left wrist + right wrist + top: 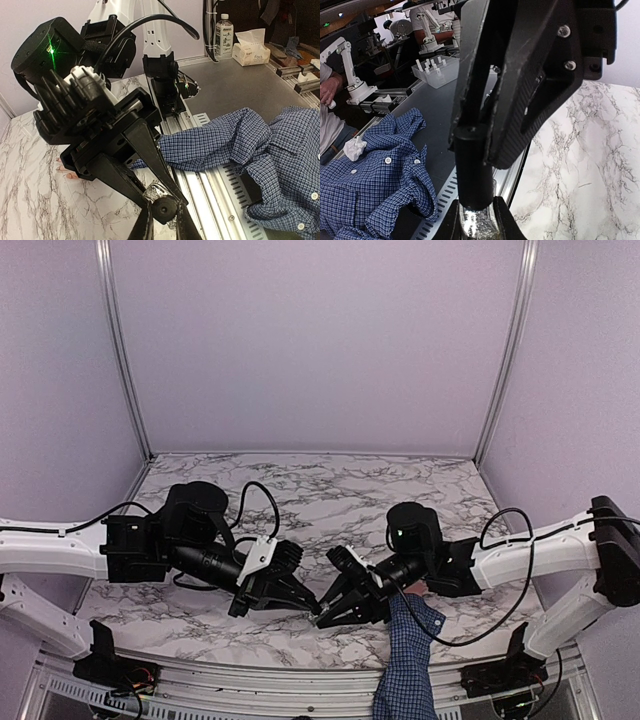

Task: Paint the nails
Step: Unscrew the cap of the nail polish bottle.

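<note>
A small glittery grey bottle [477, 226] with a dark cap [472, 170] hangs between both grippers near the table's front edge. My right gripper [476, 227] is shut on the bottle body. My left gripper [166, 226] is shut on the cap [165, 210], with the bottle [151, 192] just beyond it. In the top view the two grippers, left [312, 608] and right [328, 615], meet tip to tip. A pale hand [66, 170] lies flat on the marble under the right arm, with a blue checked sleeve [405, 665]. Its nails are too small to make out.
The metal front rail [210, 190] runs beside the marble table [300, 490]. Beyond it are a person's checked shirt [285, 155], a tissue box [250, 52], a water bottle [224, 27], and a tray of white parts [437, 70].
</note>
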Controlling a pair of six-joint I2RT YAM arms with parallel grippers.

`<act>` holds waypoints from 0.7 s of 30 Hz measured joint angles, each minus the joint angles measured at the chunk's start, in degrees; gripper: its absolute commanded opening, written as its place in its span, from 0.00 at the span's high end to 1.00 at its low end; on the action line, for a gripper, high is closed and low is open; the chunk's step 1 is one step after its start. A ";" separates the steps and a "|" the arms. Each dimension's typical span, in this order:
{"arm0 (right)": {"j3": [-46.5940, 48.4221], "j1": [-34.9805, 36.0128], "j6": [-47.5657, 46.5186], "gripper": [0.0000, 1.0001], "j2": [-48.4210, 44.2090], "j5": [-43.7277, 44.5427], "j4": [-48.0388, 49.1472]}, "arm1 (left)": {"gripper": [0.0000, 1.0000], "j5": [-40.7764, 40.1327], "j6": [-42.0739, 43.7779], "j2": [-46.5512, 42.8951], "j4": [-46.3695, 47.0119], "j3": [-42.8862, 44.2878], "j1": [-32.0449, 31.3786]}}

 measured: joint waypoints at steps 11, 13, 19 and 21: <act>-0.04 -0.04 -0.35 1.00 -1.18 4.07 -1.68 | 1.00 -3.19 -4.72 -0.02 -0.22 0.13 -0.24; -0.15 -0.13 -0.63 1.00 -2.29 6.56 -2.56 | 1.00 -5.16 -6.34 -0.22 0.13 0.13 -0.24; -1.25 -0.17 -1.09 1.00 -6.14 17.97 -4.31 | 1.00 -12.55 -11.37 -0.17 1.38 0.13 -0.17; -1.25 -0.22 -1.29 1.00 -6.54 21.97 -4.72 | 1.00 -15.45 -13.03 0.11 1.49 0.15 -0.02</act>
